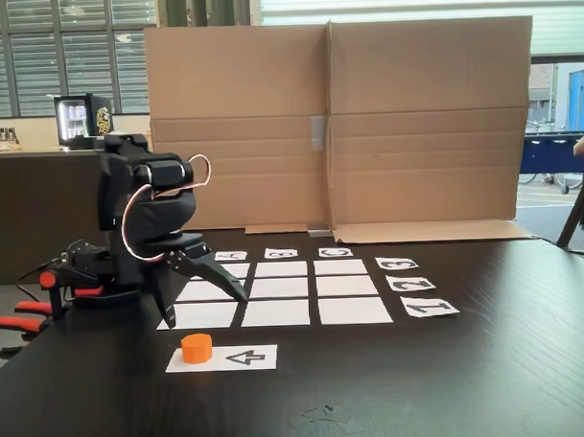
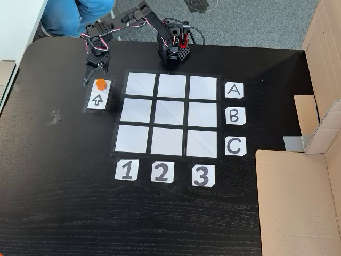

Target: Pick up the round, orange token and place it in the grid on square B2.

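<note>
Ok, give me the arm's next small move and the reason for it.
Probably lower the gripper onto the token and straddle it. In the top-down fixed view the fingers hang just beside the token, which sits on the arrow strip, not in the grid. Square B2 is bare. The jaws are open.

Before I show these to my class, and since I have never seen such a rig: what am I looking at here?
It is a small black robot arm on a dark table. One fixed camera looks across the table at low height; the other looks down from above.

On the table lie nine blank white paper squares, the grid, edged by cards printed A B C and 1 2 3. Beside it is a white strip with a black arrow, and on that strip stands a small orange token.

The arm's gripper has two fingers, spread apart and holding nothing. From above, they reach toward the token. Brown cardboard stands behind the table.
</note>
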Available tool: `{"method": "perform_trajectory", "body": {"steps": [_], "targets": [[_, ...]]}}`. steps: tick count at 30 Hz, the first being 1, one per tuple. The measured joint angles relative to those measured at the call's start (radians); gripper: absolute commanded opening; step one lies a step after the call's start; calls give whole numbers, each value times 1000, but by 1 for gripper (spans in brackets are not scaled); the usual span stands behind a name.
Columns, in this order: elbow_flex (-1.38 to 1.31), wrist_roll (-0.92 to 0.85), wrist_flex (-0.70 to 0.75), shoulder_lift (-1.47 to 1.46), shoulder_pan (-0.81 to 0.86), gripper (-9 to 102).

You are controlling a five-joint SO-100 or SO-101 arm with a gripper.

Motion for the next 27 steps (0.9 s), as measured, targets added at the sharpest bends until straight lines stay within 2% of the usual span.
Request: {"method": "perform_trajectory", "body": {"steps": [24, 25, 27], "targets": [[-87, 17, -37, -144, -23, 59], [-89, 17, -37, -149, -23, 58], [-94, 17, -37, -152, -23, 41]]}}
